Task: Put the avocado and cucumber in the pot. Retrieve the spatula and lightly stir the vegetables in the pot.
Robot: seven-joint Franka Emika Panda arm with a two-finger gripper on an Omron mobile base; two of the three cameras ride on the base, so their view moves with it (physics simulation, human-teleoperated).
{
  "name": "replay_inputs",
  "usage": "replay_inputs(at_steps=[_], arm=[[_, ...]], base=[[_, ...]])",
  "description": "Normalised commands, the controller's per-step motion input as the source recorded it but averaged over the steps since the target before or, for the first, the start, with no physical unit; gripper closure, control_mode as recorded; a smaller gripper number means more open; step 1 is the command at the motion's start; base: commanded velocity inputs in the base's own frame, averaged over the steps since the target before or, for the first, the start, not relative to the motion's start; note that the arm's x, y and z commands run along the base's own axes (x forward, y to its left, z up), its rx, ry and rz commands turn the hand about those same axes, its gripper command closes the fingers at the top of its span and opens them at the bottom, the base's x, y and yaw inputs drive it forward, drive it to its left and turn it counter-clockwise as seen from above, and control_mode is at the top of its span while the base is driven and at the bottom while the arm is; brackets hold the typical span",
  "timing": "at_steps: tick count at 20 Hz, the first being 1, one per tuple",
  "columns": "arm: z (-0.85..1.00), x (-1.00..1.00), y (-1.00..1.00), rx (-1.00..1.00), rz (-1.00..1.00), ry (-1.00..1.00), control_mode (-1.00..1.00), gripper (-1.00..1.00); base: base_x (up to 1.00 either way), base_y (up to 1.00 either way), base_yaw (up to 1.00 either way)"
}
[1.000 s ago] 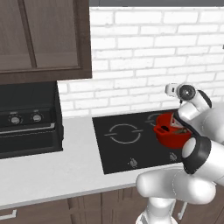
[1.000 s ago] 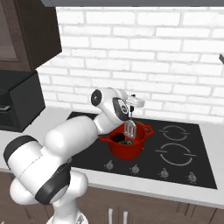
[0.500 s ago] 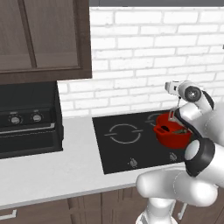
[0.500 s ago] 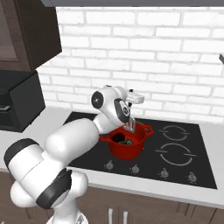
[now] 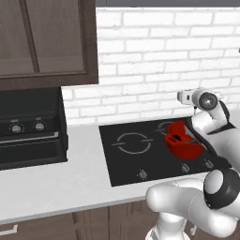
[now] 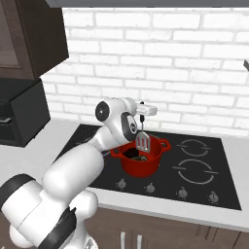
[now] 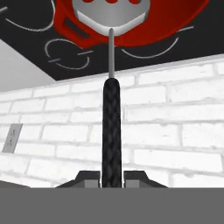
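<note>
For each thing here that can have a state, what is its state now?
claw: shut on the spatula's black handle.
spatula: held, head down over the pot.
pot: upright on the cooktop, no lid, dark vegetables inside.
upper cabinet: doors closed.

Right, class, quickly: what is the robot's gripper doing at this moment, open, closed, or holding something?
Gripper: closed on the black handle of the spatula, whose slotted head hangs over the red pot.
</note>
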Motion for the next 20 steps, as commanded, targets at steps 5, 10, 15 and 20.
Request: replay_inputs(at_steps=[5,10,15,20], arm=[[0.0,-0.15,0.09,0.0,0.0,0.0,-1.0,1.0],[0.0,-0.07,0.03,0.01,0.0,0.0,-1.0,1.0],[-0.16,-0.19,0.13,0.0,0.0,0.0,-1.0,1.0],[-0.2,-0.12,0.11,0.01,0.0,0.0,-1.0,1.0]], base=[[0.0,0.0,0.0],[0.0,0.0,0.0],[0.0,0.0,0.0],[0.0,0.0,0.0]])
